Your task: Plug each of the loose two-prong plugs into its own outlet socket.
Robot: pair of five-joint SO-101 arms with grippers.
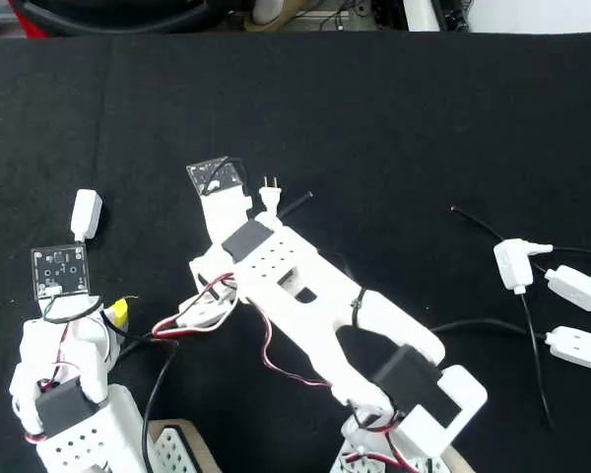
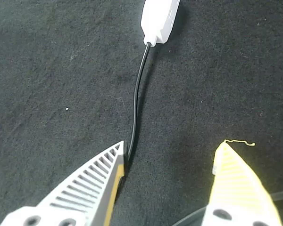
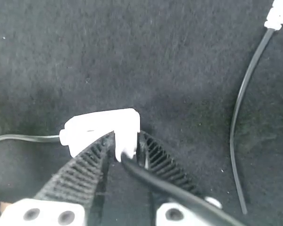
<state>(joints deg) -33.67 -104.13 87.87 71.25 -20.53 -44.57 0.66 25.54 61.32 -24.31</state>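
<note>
My right gripper (image 3: 127, 146) is shut on a white two-prong plug (image 3: 104, 128), whose black cable trails off to one side. From above, another plug (image 1: 269, 197) sits just past the tip of the right arm at the table's middle, its prongs pointing to the far side. My left gripper (image 2: 172, 148) stands open over the black cloth. A black cable (image 2: 137, 94) runs from beside its grey finger (image 2: 96, 181) up to a white outlet socket (image 2: 159, 19) a short way ahead. The same socket (image 1: 86, 213) lies at the far left.
Three more white plug and socket pieces (image 1: 517, 262) (image 1: 575, 286) (image 1: 581, 346) lie with their black cables at the right edge. Another thin cable with a white end (image 3: 277, 15) lies off to one side of the held plug. The right arm (image 1: 315, 296) stretches diagonally across the table's middle.
</note>
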